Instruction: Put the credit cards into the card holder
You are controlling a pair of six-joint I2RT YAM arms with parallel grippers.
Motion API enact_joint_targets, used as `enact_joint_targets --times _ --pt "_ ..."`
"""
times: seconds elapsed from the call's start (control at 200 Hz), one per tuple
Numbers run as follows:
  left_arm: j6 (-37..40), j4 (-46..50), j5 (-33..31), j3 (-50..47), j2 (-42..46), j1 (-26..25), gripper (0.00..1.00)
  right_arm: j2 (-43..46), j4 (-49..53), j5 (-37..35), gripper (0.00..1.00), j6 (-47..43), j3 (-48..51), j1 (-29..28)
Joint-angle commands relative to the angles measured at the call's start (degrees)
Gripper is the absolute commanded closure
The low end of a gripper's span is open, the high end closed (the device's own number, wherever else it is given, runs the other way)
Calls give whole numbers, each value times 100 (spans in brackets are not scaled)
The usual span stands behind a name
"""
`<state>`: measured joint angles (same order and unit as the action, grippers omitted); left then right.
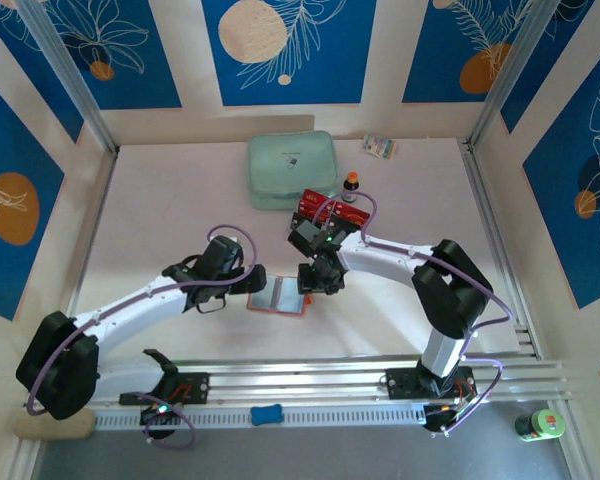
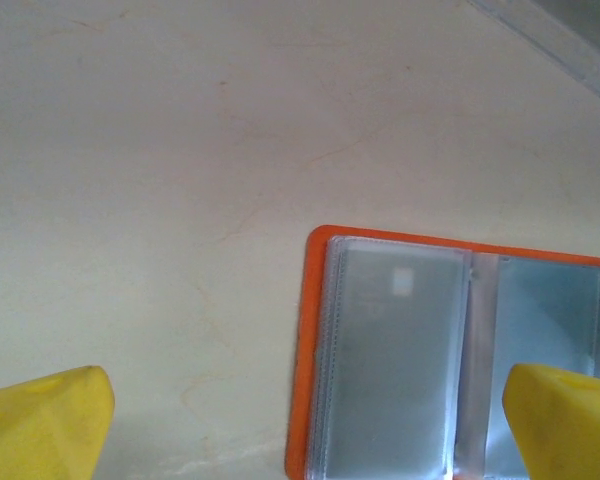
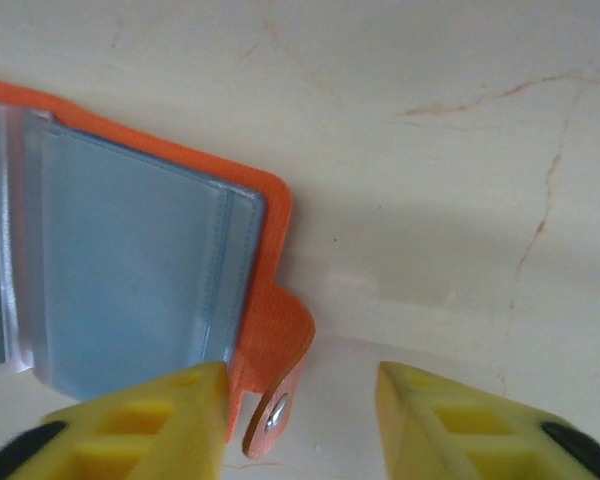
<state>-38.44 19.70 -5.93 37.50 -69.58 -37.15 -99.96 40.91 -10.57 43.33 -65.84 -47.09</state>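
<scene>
So the count: one card holder (image 1: 280, 297), lying open and flat on the table (image 1: 150, 210) right between the two arms, orange cover down and clear pockets up. I can make out two pocket pages side by side in the left wrist view, and they look empty. The credit cards (image 1: 315, 204) are a red bunch further back, just in front of the one mint-green pouch (image 1: 290, 168). The right arm covers part of them, so I can't give a real number. There's also one small bottle (image 1: 351, 184) with an orange cap just beside the cards, and one little packet (image 1: 380, 147) near the back wall. The left gripper (image 2: 307, 405) is spread wide with nothing in it, one finger (image 2: 45, 425) out over bare table and the other (image 2: 565, 420) over the holder's right page. The right gripper (image 3: 300, 395) is closing, jaws still about half apart, with the holder's snap tab (image 3: 275, 385) sitting in the gap right by one finger (image 3: 155, 415). Room-wise, the table's left half is wide open, the holder's long edges are free, and the crowded spot is the back middle around the pouch, cards and bottle.
</scene>
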Motion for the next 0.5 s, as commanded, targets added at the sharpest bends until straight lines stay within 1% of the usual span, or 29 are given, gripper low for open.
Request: enact_joint_targets --times 0.0,0.125,0.22,0.245,0.495 --pt "107 -48 135 179 -84 -29 0 -28 -37 -20 68 -53 86 75" --pt "113 -80 184 191 -160 -27 0 79 -96 10 88 -53 239 184" --pt "112 -105 217 197 -204 -24 0 218 -135 44 99 -62 384 277" --pt "116 -109 224 197 -212 -29 0 254 -144 54 100 -62 419 308" --pt "118 -155 259 192 -255 -25 0 580 -144 11 100 -89 694 514"
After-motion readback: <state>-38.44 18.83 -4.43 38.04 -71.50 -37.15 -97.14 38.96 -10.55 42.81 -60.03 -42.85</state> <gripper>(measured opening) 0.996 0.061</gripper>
